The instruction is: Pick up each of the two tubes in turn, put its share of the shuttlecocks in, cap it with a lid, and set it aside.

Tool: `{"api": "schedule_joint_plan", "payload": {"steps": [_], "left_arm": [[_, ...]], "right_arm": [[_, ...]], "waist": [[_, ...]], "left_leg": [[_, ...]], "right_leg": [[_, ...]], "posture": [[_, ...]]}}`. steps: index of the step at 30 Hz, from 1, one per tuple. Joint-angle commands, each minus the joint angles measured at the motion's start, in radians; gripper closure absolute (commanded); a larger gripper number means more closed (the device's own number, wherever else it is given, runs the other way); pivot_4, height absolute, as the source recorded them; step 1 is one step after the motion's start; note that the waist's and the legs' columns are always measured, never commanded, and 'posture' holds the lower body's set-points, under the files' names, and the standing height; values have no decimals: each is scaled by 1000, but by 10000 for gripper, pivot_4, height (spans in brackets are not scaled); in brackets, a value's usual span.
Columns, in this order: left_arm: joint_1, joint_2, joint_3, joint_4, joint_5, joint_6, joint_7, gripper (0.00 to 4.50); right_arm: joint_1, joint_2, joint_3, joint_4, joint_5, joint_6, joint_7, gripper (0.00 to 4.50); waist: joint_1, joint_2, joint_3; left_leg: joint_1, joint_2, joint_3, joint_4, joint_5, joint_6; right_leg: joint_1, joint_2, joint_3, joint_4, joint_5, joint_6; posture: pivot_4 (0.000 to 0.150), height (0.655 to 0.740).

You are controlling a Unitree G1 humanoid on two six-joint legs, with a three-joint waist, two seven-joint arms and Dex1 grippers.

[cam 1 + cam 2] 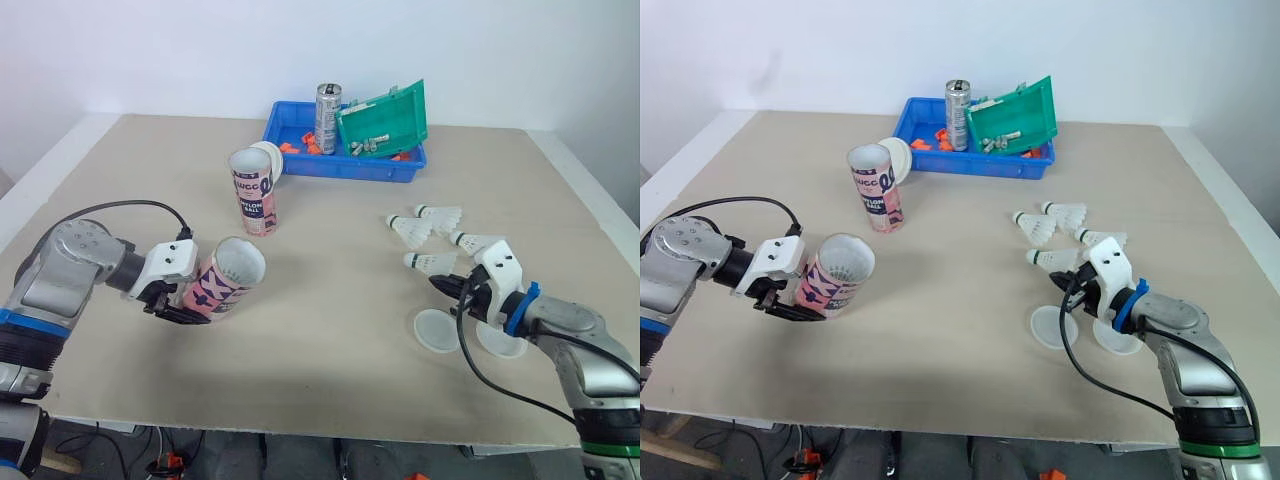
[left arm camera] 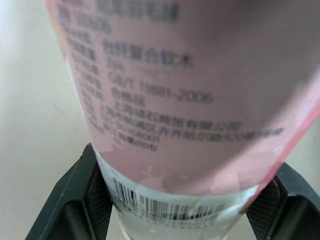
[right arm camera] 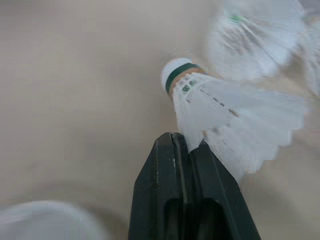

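A pink tube (image 1: 228,278) is clamped near its base by the left tool (image 1: 185,306), tilted over the bench (image 1: 330,300) with its open mouth raised rightward. A second tube (image 1: 255,195) is stood upright farther back. To the right, the right tool (image 1: 450,284) is pinched shut on the feathers of the nearest shuttlecock (image 1: 430,263), with two lids (image 1: 437,331) laid beside it.

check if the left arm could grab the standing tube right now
Probably not: the left pincer is shut on the tilted tube, so it has no free grip. Otherwise the way across the table to the standing tube looks open.
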Motion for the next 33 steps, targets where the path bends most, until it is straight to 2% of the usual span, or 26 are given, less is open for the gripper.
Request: {"api": "schedule_joint_plan", "payload": {"steps": [1, 6, 11, 15, 19, 25, 29, 33], "left_arm": [[-10, -11, -22, 0, 5, -5, -5, 14274], [-18, -18, -28, 8, 7, -10, -6, 14274], [-28, -23, -34, 22, 13, -19, -9, 14274], [-40, -29, -38, 35, 18, -25, -10, 14274], [-39, -29, -34, 28, 17, -20, -13, 14274], [-17, -16, -24, 8, 12, -12, -9, 14274], [-7, -11, -21, -10, 8, -1, -7, 14274], [0, -3, -14, -23, 4, 11, -5, 14274]], "right_arm": [[15, -53, -50, -160, 89, 10, 73, 44469], [-27, -100, -16, -280, 156, -7, 156, 44469], [-270, -145, 127, -284, 103, -107, 271, 44469], [-528, -64, 314, -175, -3, -192, 315, 44469], [-682, 32, 463, -85, -55, -289, 427, 44469], [-815, 154, 613, 88, -180, -428, 512, 44469], [-902, 257, 663, 219, -254, -486, 508, 44469], [-925, 285, 679, 259, -270, -541, 563, 44469]], "waist": [[0, 0, 0], [0, 0, 0], [0, 0, 0], [0, 0, 0], [3, 0, 0], [2, 0, 0], [2, 0, 0], [4, 0, 0]], "left_leg": [[0, 0, 0, 0, 0, 0], [0, 0, 0, 0, 0, 0], [1, 0, 0, 1, 0, 0], [1, 0, 0, 1, 0, 0], [-1, 0, 1, 0, 0, 0], [-4, 0, 1, 1, 0, 0], [-4, 2, 1, 0, 0, 0], [-4, 2, 1, 0, 0, 0]], "right_leg": [[0, 0, 0, 0, 0, 0], [0, 0, 0, 0, 0, 0], [-1, -1, 0, 0, 0, 0], [-4, -1, -1, 0, 0, -1], [-3, -1, -1, 0, 0, -1], [-3, -1, -2, 0, -1, -1], [-4, 0, -3, 2, 0, -2], [-4, 0, -4, 2, -1, -3]], "posture": [[1500, 7038], [1500, 7038], [1500, 7038], [1500, 7038], [1500, 7038], [1500, 7038], [1500, 7038], [1500, 7038]]}}
